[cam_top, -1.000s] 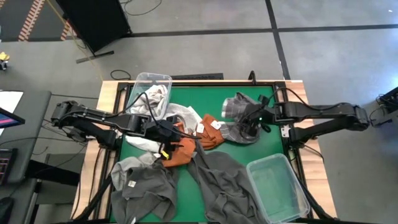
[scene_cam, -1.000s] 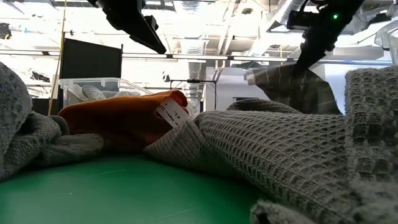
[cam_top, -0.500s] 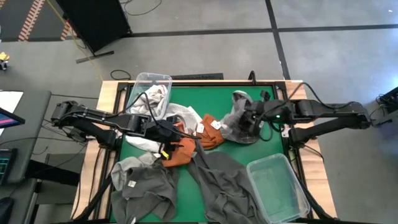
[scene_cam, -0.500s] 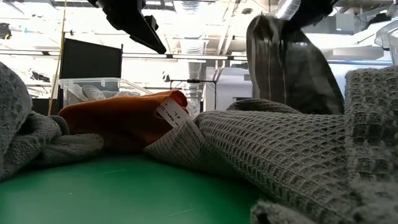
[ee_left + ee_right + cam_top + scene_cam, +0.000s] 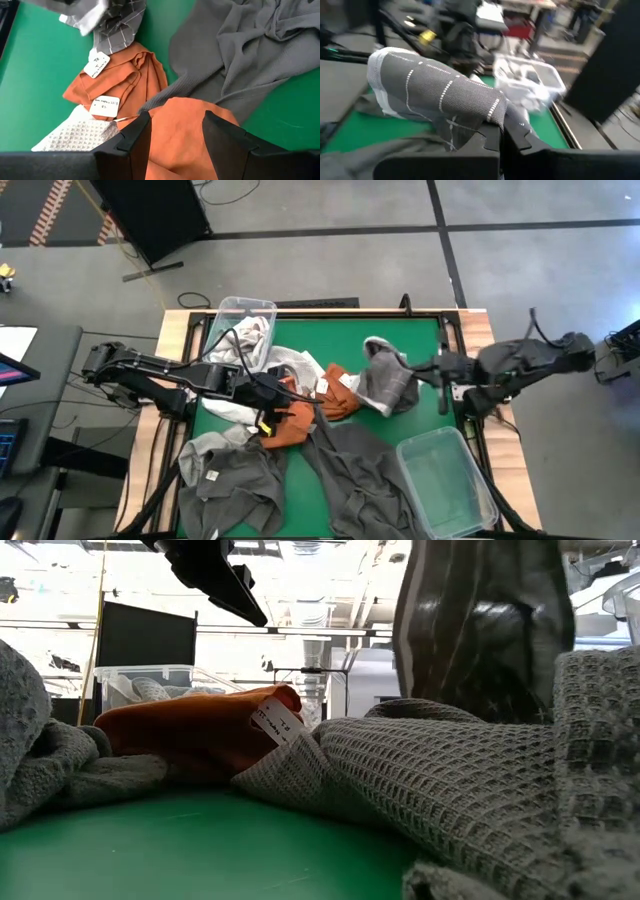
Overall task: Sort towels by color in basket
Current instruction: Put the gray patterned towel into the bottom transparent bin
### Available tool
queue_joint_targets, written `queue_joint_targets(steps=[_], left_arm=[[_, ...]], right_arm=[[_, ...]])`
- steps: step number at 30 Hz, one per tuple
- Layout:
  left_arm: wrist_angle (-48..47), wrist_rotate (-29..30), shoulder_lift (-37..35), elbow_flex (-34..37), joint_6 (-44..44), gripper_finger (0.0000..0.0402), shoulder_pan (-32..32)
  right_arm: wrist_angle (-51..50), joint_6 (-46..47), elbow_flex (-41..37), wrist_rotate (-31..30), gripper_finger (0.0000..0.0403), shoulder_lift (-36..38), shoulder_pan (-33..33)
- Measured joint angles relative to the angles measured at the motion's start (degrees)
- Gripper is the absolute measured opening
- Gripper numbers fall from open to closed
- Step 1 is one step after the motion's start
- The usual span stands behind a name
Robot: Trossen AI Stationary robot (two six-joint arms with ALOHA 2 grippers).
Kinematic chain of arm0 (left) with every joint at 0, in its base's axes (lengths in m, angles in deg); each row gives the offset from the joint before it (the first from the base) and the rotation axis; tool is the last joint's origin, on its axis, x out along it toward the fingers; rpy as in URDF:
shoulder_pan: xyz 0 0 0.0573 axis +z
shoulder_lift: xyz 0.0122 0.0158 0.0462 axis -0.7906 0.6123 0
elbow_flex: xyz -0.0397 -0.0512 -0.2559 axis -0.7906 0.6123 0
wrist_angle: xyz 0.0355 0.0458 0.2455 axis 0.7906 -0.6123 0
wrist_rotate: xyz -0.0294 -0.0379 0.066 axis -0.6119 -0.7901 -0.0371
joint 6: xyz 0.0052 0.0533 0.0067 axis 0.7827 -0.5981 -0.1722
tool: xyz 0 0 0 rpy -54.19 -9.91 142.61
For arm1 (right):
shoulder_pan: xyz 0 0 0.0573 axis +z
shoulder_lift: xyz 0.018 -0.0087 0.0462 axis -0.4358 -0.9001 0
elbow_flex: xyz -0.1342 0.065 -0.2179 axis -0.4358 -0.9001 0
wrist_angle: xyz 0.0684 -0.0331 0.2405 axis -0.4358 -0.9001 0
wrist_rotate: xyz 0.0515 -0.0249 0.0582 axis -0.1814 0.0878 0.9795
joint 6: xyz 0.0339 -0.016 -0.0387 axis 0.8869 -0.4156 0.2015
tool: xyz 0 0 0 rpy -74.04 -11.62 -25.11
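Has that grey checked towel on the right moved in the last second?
Yes. The right gripper, shut on the grey checked towel, has lifted it off the green table; seen from table height it now hangs higher above the grey waffle towel.

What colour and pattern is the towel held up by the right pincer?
The towel is dark grey with thin white grid lines, clearest in the right wrist view.

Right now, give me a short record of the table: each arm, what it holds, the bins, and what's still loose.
left gripper: jaws open over the orange towel, holding nothing
right gripper: shut on a dark grid towel, lifted off the table
far-left bin: holds pale towels
near-right bin: looks empty
loose: grey towels along the near edge
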Motion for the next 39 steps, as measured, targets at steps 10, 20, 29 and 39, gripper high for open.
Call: queue_joint_targets(steps=[10,20,29,39], left_arm=[[0.01,0.00,0.00,0.00,0.00,0.0167,0.00],[0.00,0.00,0.00,0.00,0.00,0.0167,0.00],[-0.02,0.00,0.00,0.00,0.00,0.0167,0.00],[-0.02,0.00,0.00,0.00,0.00,0.0167,0.00]], right_arm=[[2.45,2.57,0.49,0.11,0.0017,1.85,9.78],[-19.34,14.13,0.42,-2.93,0.0017,-7.24,-4.37],[-21.14,10.55,0.42,8.72,0.0027,-18.20,-18.63],[-21.16,7.38,0.42,17.83,0.0031,-31.28,-26.31]])
